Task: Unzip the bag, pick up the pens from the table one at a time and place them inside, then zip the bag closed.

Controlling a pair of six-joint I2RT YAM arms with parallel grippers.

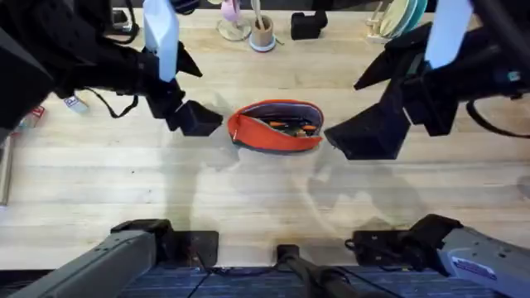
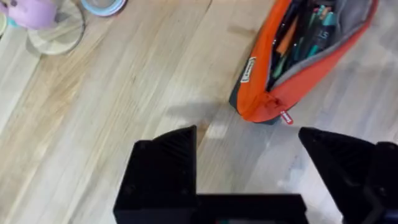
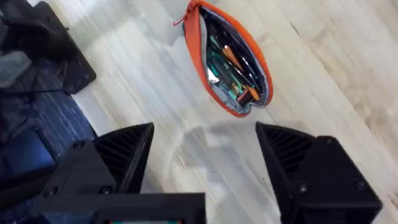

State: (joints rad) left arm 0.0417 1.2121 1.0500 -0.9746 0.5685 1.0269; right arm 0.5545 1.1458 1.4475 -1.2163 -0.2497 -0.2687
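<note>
On the table (image 1: 99,190), the bag (image 1: 275,128) gapes unzipped, pens (image 1: 290,125) inside.

At the far edge, left of centre, 1 round clear stand (image 1: 233,31) carries a pink-and-lilac object (image 1: 229,10). Just beside it to the right, 1 cylindrical cup (image 1: 262,36) holds pale wooden sticks (image 1: 257,13). Further right, 1 chunky black stapler (image 1: 308,25) lies flat. Near the far right, pale green plates (image 1: 406,16) lean upright in a wire rack (image 1: 379,23). At the left edge lies 1 small red-and-white item (image 1: 33,116).
</note>
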